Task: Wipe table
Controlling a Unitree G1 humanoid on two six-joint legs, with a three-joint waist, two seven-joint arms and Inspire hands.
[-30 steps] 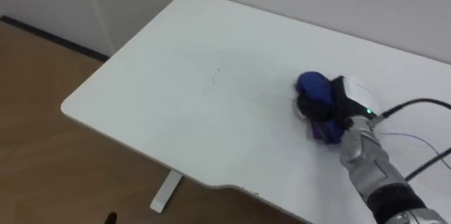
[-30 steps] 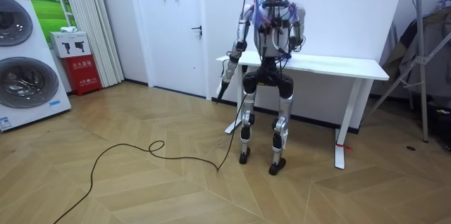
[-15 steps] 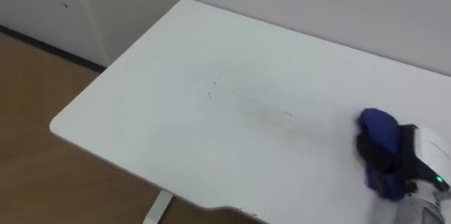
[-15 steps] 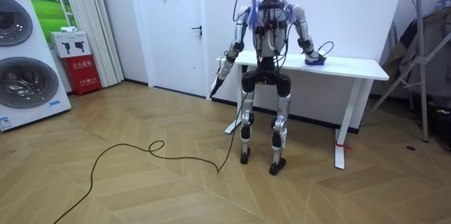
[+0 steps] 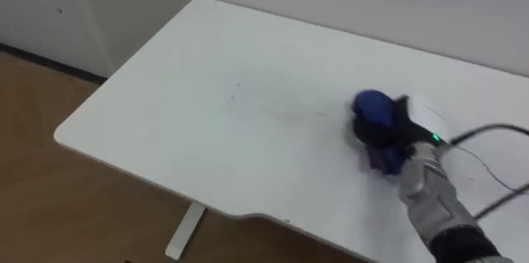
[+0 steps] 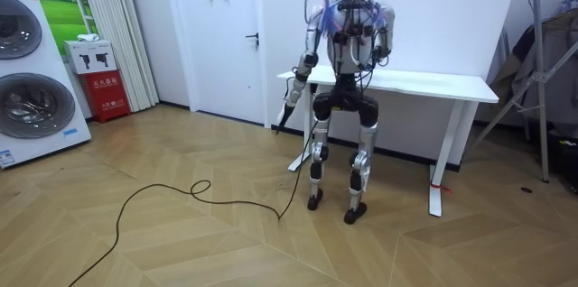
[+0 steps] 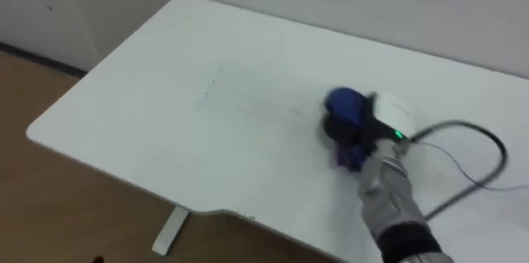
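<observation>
Both eye views look steeply down from the head onto the white table (image 5: 165,106), close up, set a little apart. The room view stands well back, facing the robot's back and the same table.

Stacked washing machines (image 6: 29,97), red box (image 6: 107,96), white door (image 6: 226,43), wooden floor (image 6: 181,242), metal stand (image 6: 539,75)

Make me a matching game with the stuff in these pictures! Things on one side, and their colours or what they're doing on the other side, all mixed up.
Things:
1. cloth
2. table
3. right hand
4. left hand

Match with:
a. hangs down beside the robot
b. blue
c. grips the cloth
d. white and flat

Pairs: 1-b, 2-d, 3-c, 4-a.
</observation>
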